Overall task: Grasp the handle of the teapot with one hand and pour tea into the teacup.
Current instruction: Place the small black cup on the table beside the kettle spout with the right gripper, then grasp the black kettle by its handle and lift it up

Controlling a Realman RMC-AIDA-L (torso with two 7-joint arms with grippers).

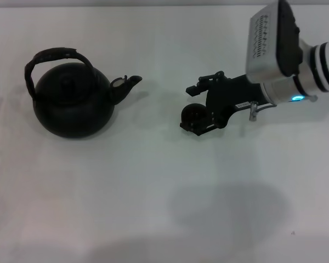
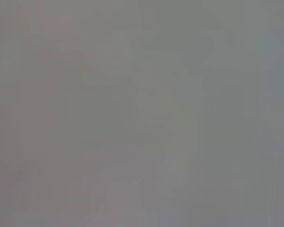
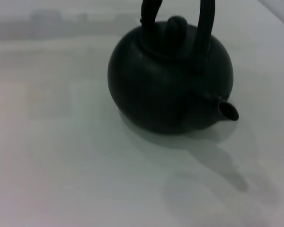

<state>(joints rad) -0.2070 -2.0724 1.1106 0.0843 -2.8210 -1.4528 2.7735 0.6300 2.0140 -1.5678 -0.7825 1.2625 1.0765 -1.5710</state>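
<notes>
Head view: looks steeply down on the white counter (image 1: 153,208) from above, taking in the teapot (image 1: 74,104) whole and the right arm reaching in from the side its spout points toward.
Right wrist view: sits low and near the teapot (image 3: 170,90), facing it from the spout side; the handle's top is cut off.
Left wrist view: shows only a flat grey field; its direction cannot be told.
Shared: teapot and the counter around it, in the head and right wrist views.
</notes>
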